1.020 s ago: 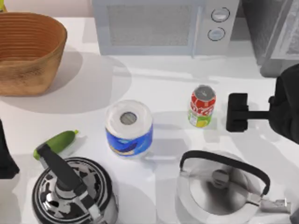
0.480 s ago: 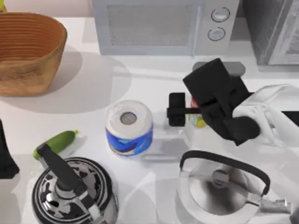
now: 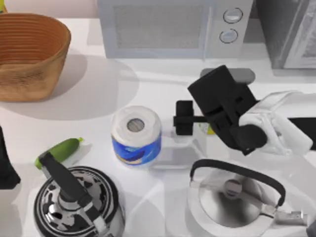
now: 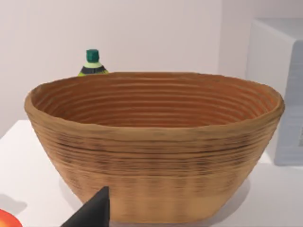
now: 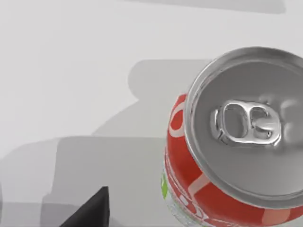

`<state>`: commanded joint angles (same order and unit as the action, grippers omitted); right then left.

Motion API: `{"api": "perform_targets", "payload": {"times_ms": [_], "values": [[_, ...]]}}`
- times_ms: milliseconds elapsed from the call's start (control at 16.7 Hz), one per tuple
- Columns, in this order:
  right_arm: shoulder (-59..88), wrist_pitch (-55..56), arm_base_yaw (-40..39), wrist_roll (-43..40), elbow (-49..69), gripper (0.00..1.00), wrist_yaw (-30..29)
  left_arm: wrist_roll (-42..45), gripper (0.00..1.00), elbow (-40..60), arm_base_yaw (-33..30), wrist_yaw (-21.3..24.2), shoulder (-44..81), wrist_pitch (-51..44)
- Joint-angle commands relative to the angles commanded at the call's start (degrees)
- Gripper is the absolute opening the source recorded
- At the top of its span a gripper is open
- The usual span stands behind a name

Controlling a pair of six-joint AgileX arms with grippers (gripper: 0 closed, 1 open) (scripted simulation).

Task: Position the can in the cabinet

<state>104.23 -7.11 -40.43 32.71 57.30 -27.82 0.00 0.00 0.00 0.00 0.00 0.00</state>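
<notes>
comparing with a second ago: your right arm was out at the table's right edge with the can standing in the open; half a second ago it had swung in over the can, and now it has crept slightly further left. the right gripper point(image 3: 183, 118) hangs above the can point(image 3: 209, 129), which sits on the table between the paper roll point(image 3: 136, 134) and the arm, mostly covered from above with only its yellow-green band showing. the right wrist view looks straight down on the can's silver top point(image 5: 246, 127); one dark fingertip point(image 5: 92, 210) shows off to its side, nothing is gripped, and you cannot tell how wide the fingers stand. judgement: approach phase, grasp not yet made. room, largest first: the cabinet point(image 3: 289, 32) at far right rear is the goal; the microwave point(image 3: 173, 27) is just behind the arm; the silver kettle point(image 3: 232, 197) stands just in front of the can; the paper roll is near on the left. tight pocket, so lifting up looks safest. the left arm is parked at the left edge, its camera facing the basket point(image 4: 154, 146).
</notes>
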Motion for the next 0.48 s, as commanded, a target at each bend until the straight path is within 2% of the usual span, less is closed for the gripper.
{"api": "perform_targets", "payload": {"times_ms": [480], "values": [[6.89,5.57,3.84,-3.49,2.84,1.0,2.23,0.0,1.0,0.0,0.0,0.0,0.0,0.0]]}}
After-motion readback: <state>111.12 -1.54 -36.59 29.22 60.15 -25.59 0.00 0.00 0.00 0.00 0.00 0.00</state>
